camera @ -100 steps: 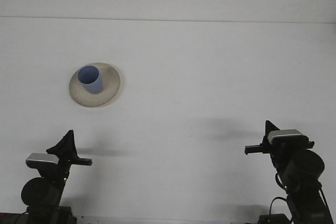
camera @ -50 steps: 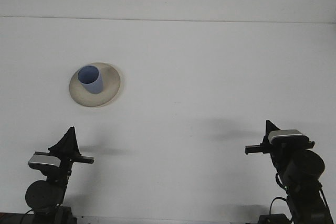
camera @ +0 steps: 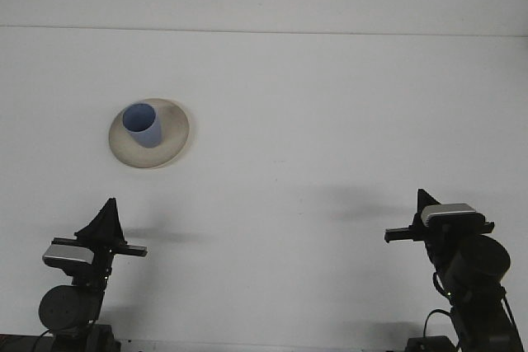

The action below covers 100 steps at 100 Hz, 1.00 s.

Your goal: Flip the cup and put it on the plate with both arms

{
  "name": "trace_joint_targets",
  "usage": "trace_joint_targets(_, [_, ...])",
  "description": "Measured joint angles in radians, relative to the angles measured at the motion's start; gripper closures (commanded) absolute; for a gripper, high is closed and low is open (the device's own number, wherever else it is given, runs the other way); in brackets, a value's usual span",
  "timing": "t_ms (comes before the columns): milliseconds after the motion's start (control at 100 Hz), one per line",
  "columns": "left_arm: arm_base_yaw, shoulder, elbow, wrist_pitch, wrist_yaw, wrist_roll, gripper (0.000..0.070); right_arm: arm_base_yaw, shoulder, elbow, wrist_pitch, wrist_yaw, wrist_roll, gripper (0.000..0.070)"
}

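A light blue cup (camera: pixel 143 124) stands upright, mouth up, on a beige plate (camera: pixel 169 143) at the left of the white table. My left gripper (camera: pixel 108 210) is low at the bottom left, well in front of the plate and apart from it. At the bottom right my right gripper (camera: pixel 424 199) sits far from the cup. Both grippers point away from the camera, with nothing visibly held.
The white table (camera: pixel 313 121) reaches back to a pale wall edge (camera: pixel 330 32). Both arm bases stand at the near edge: left arm (camera: pixel 70 302), right arm (camera: pixel 470 278).
My left arm has turned a little and shifted slightly; the right arm, cup and plate have not moved.
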Motion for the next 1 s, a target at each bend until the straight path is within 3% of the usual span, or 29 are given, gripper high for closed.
trace_joint_targets(1000, [0.000, 0.000, 0.000, -0.005, 0.000, 0.000, 0.0689, 0.000, -0.056, 0.000, 0.003, 0.002, 0.000, 0.0700])
